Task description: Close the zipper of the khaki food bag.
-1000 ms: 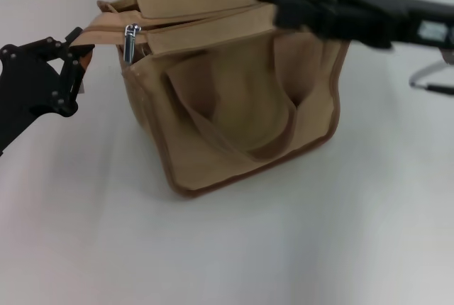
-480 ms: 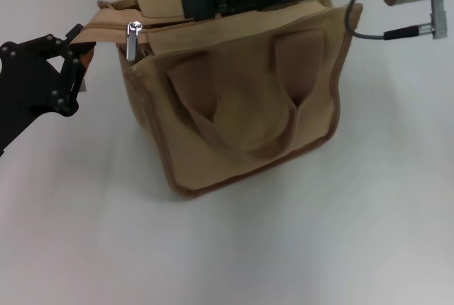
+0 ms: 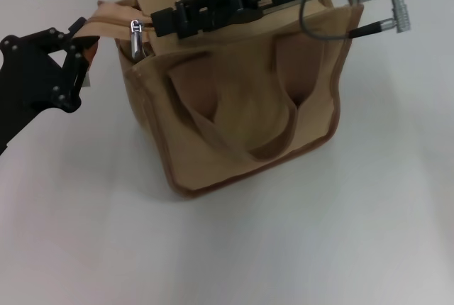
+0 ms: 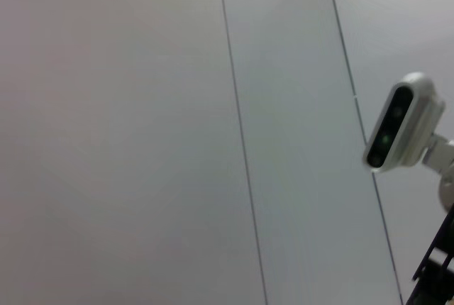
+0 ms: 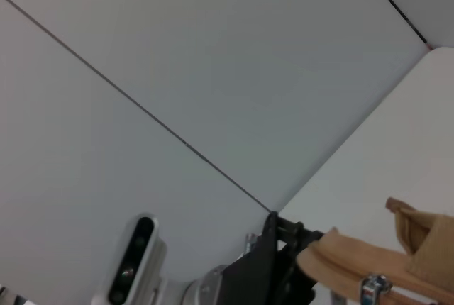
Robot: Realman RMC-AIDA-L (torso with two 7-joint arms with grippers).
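khaki food bag (image 3: 241, 99) stands upright on the white table (image 3: 284, 248) in the head view, the largest thing there, its two wide handles drooping down the front face and darker trim running along its edges. across its top reaches the right arm, stretched in from the right side with its silver forearm and a black cable above the bag's far corner; the right gripper (image 3: 164, 21) lies low along the top flap, its black fingertips just beside the zipper (image 3: 135, 35), whose silver pull tab hangs at the bag's left end. whether those fingers are spread or pressed together cannot be told. the left arm comes in from the left edge, its black left gripper (image 3: 79, 51) pinched on the tan strip of fabric that sticks out from the bag's left end, holding it level. the right wrist view shows what the head view hides: the left gripper (image 5: 280, 266) seen end-on, closed on that fabric strip, with the silver pull tab at the lower edge, a grey panelled wall behind and a white camera (image 5: 131, 262) on the left wrist. the left wrist view shows only the panelled wall and a white camera (image 4: 401, 124) at one side.
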